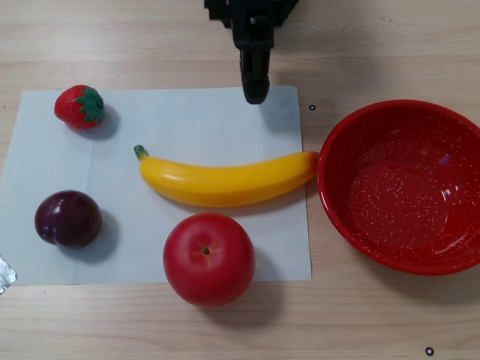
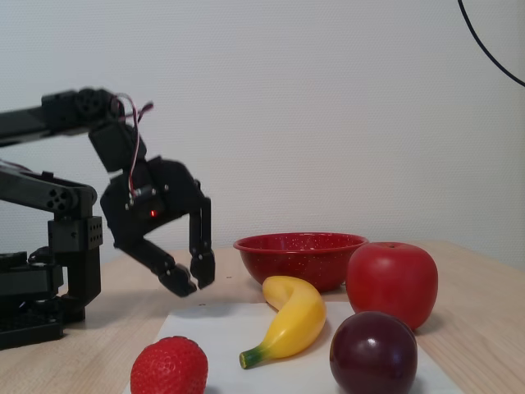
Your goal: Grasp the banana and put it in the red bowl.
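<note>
Claw (image 2: pixel 190 281) hangs above the table near the paper's (image 1: pixel 187 124) edge, fingers nearly together with a small gap, holding nothing. Banana (image 1: pixel 225 180) lies on the paper, its orange end touching or just beside the red bowl (image 1: pixel 375 127). Apple (image 1: pixel 209 259), plum (image 1: pixel 67 218) and strawberry (image 1: pixel 79 106) also rest on the paper.
</note>
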Available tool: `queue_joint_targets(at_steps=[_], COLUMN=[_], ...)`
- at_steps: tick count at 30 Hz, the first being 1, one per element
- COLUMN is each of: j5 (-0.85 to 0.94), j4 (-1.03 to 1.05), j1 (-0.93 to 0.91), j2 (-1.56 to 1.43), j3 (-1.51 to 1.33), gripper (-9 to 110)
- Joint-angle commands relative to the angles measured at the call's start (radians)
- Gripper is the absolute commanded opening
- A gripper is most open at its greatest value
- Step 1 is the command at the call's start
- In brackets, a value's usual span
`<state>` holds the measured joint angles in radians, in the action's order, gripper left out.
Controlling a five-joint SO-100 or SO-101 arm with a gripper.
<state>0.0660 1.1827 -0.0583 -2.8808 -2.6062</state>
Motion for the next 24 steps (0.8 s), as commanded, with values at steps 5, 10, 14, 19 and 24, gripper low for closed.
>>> queue_joint_targets(at_steps=[5,10,14,19,24], j5=[-0.034,-0.075,-0.101,-0.106,-0.103], j4=[0.034,0.046,0.061,0.061,0.061], j1=[0.046,0.071,0.077,0.075,0.072], j2=[0.189,0.364,0.494,0.621,0.744], j3=[0.276,0.413,0.529,0.649,0.779], gripper=[0,0,0,0,0])
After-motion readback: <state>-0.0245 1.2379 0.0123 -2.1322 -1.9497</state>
